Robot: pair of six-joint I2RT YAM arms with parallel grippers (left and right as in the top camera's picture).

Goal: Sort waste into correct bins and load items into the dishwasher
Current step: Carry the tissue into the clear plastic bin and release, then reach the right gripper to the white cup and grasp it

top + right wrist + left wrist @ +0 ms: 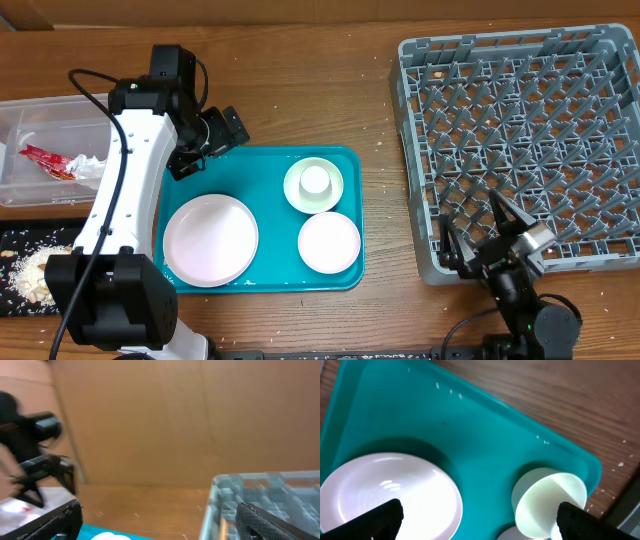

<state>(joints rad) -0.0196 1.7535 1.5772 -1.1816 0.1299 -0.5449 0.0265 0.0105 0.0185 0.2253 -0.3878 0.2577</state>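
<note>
The pale pink plate, the white bowl with the small white cup inside it, and the small pale pink dish sit on a teal tray. My left gripper is open and empty above the tray's far left corner. In the left wrist view it spans the plate and bowl. My right gripper is open and empty at the grey rack's near left corner. The foil wrapper lies in the clear tub. Crumbs lie in the black tray. The carrot is out of view.
The right wrist view shows the rack's corner, bare wood table and the left arm at far left. Scattered crumbs dot the table around the teal tray. A cardboard wall stands behind.
</note>
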